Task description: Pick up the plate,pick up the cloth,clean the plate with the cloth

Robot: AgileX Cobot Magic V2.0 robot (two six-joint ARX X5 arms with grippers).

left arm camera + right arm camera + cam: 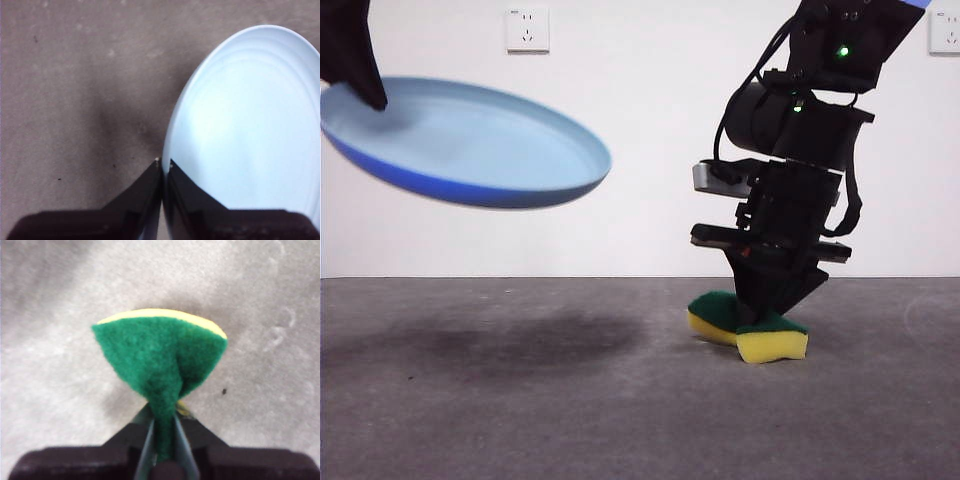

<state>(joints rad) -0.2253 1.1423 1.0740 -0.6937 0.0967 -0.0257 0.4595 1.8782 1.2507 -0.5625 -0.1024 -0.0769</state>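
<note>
The grey surface (520,400) runs across the lower half of the front view, with a white wall (640,130) behind it carrying two sockets, one (527,28) above the plate and another (944,32) at the far edge.

The plate (470,140) is the largest of the task's things. It hangs in the air well clear of the surface, tilted so that its pale inner face and raised rim show, and a soft dark shadow lies on the surface beneath it. The left tool (163,165) holds it by the rim: in the left wrist view the two black jaws are pressed almost together with the plate's edge pinched between them, one jaw over the inner face and the other beneath. The plate (245,135) stretches away from the jaws, filling much of that view. In the front view this tool shows only as a dark tip at the upper corner, on the plate's rim.

The right arm (800,150) comes down large and dark on the other side of the front view, well apart from the plate. The right tool (164,432) is closed narrow on the cloth (160,355), squeezing its middle so that the green scouring layer folds up between the jaws and fans out past them, with a strip of yellow showing along the far edge. In the front view the cloth (750,328) sits directly below the tool, green side up, bent, with its yellow underside at or just above the surface; contact cannot be told.
</note>
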